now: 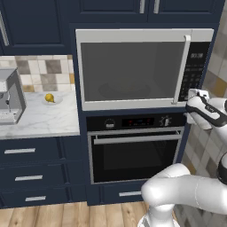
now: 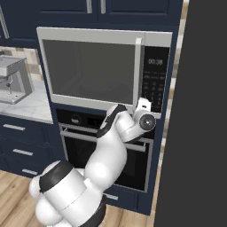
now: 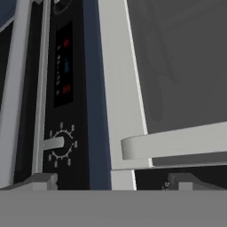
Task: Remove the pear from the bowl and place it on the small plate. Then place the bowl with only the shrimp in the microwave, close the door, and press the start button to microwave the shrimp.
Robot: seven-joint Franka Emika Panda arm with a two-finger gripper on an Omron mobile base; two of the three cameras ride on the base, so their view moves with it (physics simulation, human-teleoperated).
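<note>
Gripper wide open, nothing held, at lower right corner of microwave, near handle base. Door shut. Pear on small plate, counter left.

The interior of the microwave is obscured by the dark glass of the closed door; only a faint round outline shows, and its identity cannot be determined. The gripper is largely covered by the wrist, so only its fingertips show near the hand view's bottom edge. The coffee machine is cropped by the left edge. Control-panel lettering is too small to read.
</note>
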